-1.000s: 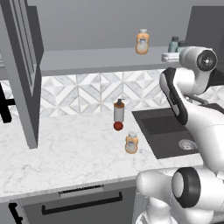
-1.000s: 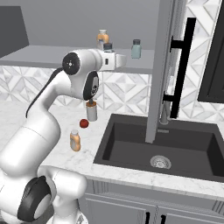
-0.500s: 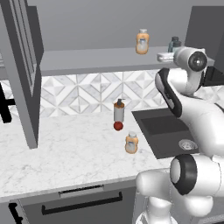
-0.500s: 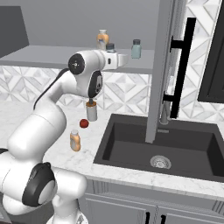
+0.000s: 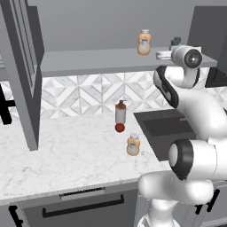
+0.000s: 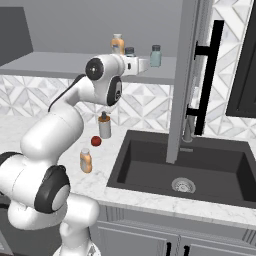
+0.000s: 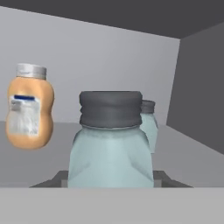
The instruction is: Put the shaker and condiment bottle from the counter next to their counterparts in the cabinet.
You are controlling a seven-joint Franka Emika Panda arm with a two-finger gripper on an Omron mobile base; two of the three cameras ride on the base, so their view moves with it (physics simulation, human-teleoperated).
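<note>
My gripper [image 7: 110, 179] is shut on the shaker [image 7: 110, 144], a pale teal jar with a dark cap, held upright over the cabinet shelf [image 7: 188, 153]. Its twin shaker [image 7: 148, 124] stands just behind it to the right. The twin orange bottle [image 7: 30, 113] stands to the left. From the right base the held shaker's cap [image 6: 130, 51] shows above my gripper [image 6: 136, 62], between the orange twin [image 6: 117, 44] and the teal twin [image 6: 156, 55]. The condiment bottle [image 5: 133, 145] [image 6: 86, 160] stands on the counter [image 5: 66, 155]. My gripper [image 5: 165, 54] is at the shelf's right end.
A tall grey pump dispenser [image 5: 120, 113] [image 6: 104, 126] and a small red ball [image 5: 119, 128] [image 6: 96, 141] stand behind the condiment bottle. A dark sink [image 6: 150, 170] lies to the right. Open cabinet doors hang at the left [image 5: 24, 75] and at the right [image 6: 187, 75].
The arm has reached a little farther in over the shelf with the shaker, whose cap now shows between the two twins. The bottles on shelf and counter have not moved.
</note>
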